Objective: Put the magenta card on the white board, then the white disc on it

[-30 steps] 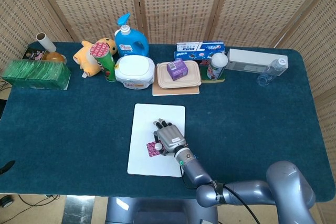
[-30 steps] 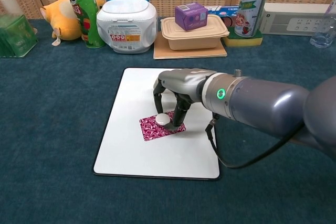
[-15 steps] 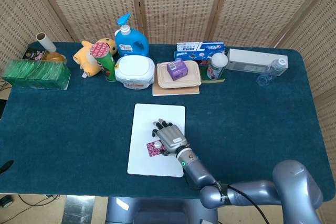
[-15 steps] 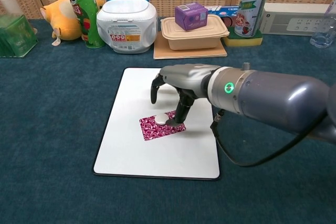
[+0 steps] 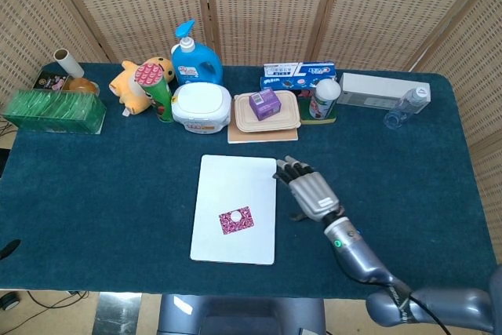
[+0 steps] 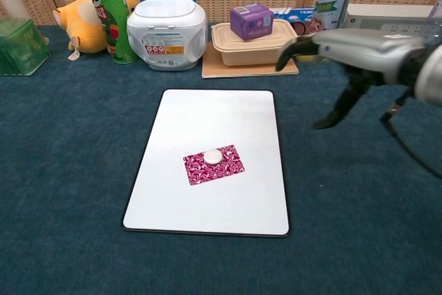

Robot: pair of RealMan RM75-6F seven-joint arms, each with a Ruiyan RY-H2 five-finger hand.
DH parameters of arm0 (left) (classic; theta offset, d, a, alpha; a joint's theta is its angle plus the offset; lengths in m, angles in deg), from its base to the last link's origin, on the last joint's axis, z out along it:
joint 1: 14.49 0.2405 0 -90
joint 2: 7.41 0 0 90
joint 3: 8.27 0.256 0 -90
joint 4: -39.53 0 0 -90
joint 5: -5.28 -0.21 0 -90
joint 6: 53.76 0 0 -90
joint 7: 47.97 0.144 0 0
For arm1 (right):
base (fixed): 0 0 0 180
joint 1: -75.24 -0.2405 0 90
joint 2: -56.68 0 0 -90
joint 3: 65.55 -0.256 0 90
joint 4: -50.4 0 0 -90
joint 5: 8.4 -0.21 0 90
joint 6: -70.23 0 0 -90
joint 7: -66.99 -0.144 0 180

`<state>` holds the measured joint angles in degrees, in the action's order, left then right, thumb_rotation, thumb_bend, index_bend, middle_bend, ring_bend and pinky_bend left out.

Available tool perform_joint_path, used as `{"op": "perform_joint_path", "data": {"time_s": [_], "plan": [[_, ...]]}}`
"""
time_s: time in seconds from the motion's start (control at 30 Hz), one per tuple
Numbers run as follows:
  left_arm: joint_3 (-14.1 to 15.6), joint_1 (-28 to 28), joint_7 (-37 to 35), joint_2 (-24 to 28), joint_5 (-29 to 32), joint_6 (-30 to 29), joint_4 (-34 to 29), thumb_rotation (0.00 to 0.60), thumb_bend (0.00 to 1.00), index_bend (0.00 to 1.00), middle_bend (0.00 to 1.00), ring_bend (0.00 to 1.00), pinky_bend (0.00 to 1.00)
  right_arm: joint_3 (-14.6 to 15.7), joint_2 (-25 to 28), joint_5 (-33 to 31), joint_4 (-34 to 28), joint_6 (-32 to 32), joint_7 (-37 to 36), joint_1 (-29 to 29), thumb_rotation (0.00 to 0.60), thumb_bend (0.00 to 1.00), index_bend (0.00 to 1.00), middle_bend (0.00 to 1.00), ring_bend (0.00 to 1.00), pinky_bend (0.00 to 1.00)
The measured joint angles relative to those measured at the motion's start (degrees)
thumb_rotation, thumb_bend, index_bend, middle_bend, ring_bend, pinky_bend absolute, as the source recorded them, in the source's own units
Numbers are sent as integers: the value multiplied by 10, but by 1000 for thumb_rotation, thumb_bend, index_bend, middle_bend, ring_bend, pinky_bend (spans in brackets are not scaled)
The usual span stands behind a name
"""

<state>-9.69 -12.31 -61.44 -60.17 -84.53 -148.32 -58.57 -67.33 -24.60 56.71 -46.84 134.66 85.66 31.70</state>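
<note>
**Right hand clear of the board, disc resting on the card**

Right hand (image 5: 307, 191) hovers over the blue cloth just beside the right edge of the white board (image 5: 235, 170), fingers spread and holding nothing. Of the left hand only a dark fingertip shows, at the left edge of the head view.

At the centre of the scene, the white disc (image 6: 213, 156) sits on top of the magenta card (image 6: 213, 164), and the card lies flat on the board, a little below its middle. Judged from this layout, both steps of the task look done.

The main risk now is a stray sweep of the arm across the board, which could nudge the light disc off the card or slide the card.

Further out, along the back of the table (image 5: 118, 186), stand a white lidded tub (image 6: 167, 32), a beige food container (image 6: 255, 43) with a small purple box (image 6: 251, 20) on it, a blue detergent bottle (image 5: 194, 56), a green crisp tube (image 6: 108, 10) and a yellow plush toy (image 6: 74, 15). None of these stands between the hand and the board.
</note>
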Motion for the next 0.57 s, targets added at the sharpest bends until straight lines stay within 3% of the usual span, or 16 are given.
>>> {"op": "perform_joint_path", "data": {"time_s": [0.33, 0.57], "plan": [[-6, 10, 47, -12, 9, -18, -12, 600, 103, 0, 0, 0, 0, 41, 97, 82, 64, 109, -145, 129, 600, 0, 13, 0, 0, 1], [-12, 13, 69, -17, 22, -21, -18, 600, 103, 0, 0, 0, 0, 47, 133, 103, 75, 171, -145, 192, 600, 0, 3, 0, 0, 0]]}}
